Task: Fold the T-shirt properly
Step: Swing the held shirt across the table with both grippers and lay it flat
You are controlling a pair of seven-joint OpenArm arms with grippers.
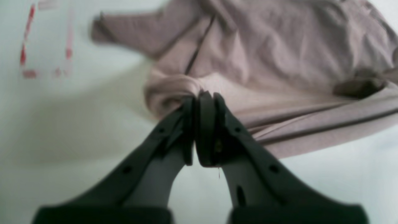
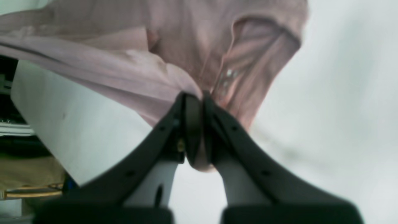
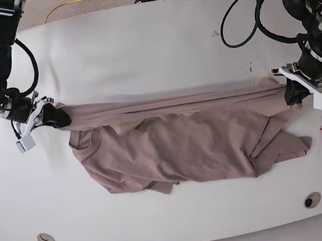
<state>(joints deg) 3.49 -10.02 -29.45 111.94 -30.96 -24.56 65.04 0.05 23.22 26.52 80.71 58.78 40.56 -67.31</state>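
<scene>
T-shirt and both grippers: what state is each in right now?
T-shirt: crumpled on the table, one edge pulled taut in a straight line between the two grippers, the rest in loose folds.
Left gripper: shut on a bunched corner of the T-shirt.
Right gripper: shut on the opposite end of the same edge.
Table: white, shirt lying across its middle.

Right gripper (image 2: pixel 199 96) clamped on T-shirt (image 2: pixel 174 46) — cloth bunched.
</scene>
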